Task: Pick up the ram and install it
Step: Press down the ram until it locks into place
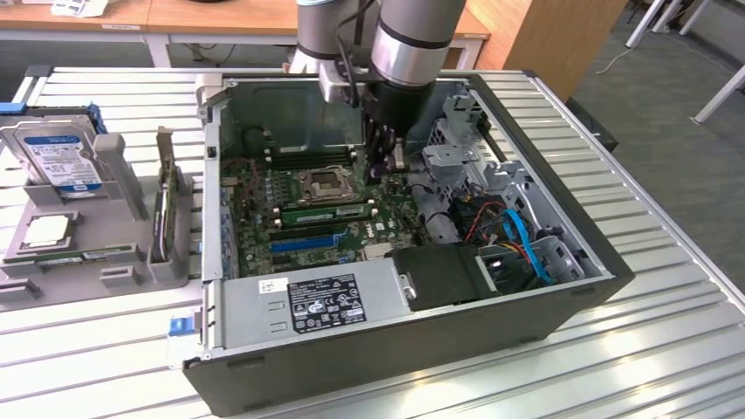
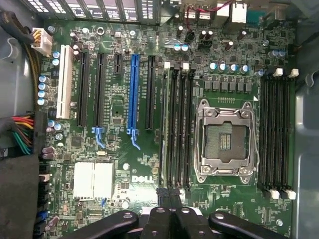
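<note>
The gripper [image 2: 170,195] sits closest in the wrist view, its black fingers pressed together with nothing seen between them, poised over the near end of the memory slots [image 2: 178,124] beside the processor socket [image 2: 227,139]. In the exterior view the ram [image 1: 328,212] lies along one of those slots inside the open computer case [image 1: 385,371], below the arm and slightly to the exterior view's left of it. The work looks to be at the seating stage; whether the stick is fully latched cannot be told. Any push would need to land squarely on the ram's top edge, straight down, until both end clips catch.
</note>
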`<state>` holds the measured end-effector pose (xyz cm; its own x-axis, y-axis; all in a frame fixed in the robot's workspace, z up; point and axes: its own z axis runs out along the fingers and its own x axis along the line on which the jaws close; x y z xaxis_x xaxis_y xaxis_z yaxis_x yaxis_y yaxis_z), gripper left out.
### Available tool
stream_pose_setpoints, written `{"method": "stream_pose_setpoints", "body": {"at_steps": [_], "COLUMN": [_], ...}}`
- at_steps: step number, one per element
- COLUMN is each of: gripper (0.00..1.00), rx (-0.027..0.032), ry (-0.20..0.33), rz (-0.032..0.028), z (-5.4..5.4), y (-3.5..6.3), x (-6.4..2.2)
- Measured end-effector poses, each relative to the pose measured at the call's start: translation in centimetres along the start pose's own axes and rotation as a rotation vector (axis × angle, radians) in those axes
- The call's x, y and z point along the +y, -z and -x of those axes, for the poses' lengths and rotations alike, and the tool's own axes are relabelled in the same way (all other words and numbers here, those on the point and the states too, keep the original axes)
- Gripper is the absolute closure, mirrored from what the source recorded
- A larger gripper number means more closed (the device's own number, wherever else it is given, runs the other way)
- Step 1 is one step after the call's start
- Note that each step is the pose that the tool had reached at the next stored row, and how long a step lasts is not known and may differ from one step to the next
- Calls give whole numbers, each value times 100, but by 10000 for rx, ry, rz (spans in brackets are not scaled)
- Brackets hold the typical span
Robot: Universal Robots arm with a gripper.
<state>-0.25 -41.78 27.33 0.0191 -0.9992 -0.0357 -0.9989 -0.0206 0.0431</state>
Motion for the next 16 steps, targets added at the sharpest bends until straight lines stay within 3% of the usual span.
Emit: {"method": "stream_pose_setpoints", "body": {"at_steps": [16], "gripper": [90], "rx": [2], "ry": [0], "rz": [1], "z": [-5], "y": [-137], "x": [-6]}}
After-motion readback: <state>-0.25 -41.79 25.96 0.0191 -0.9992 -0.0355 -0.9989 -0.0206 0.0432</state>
